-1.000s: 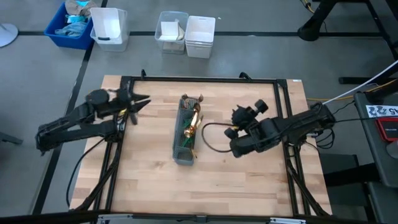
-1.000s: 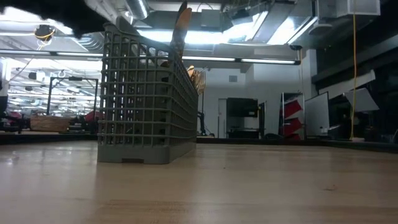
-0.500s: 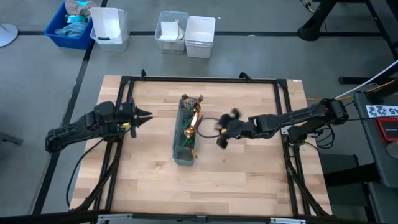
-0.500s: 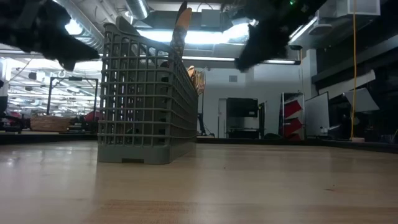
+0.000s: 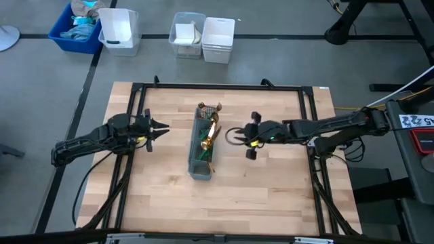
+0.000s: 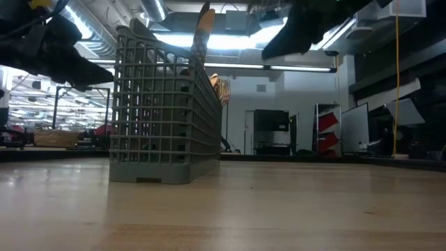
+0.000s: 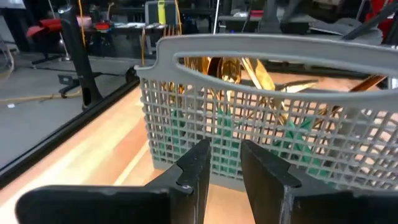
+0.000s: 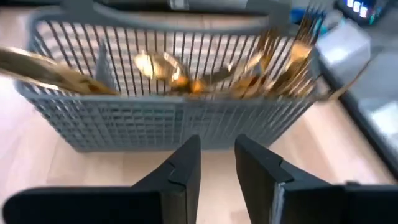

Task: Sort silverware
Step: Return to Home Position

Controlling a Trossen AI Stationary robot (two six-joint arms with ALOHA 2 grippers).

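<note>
Grey mesh caddy upright at the centre of the wooden table in the high view, long side running from top to bottom of the frame. Silverware gathered inside the caddy, gold heads up and teal handles down behind the mesh, one piece rising above the rim in the upper middle of the low view. Left gripper at centre left of the high view, apart from the caddy and pointed at it, fingers a narrow gap apart, nothing between them. Right gripper just right of centre, near the caddy and pointed at it, fingers likewise slightly apart and empty.
</note>
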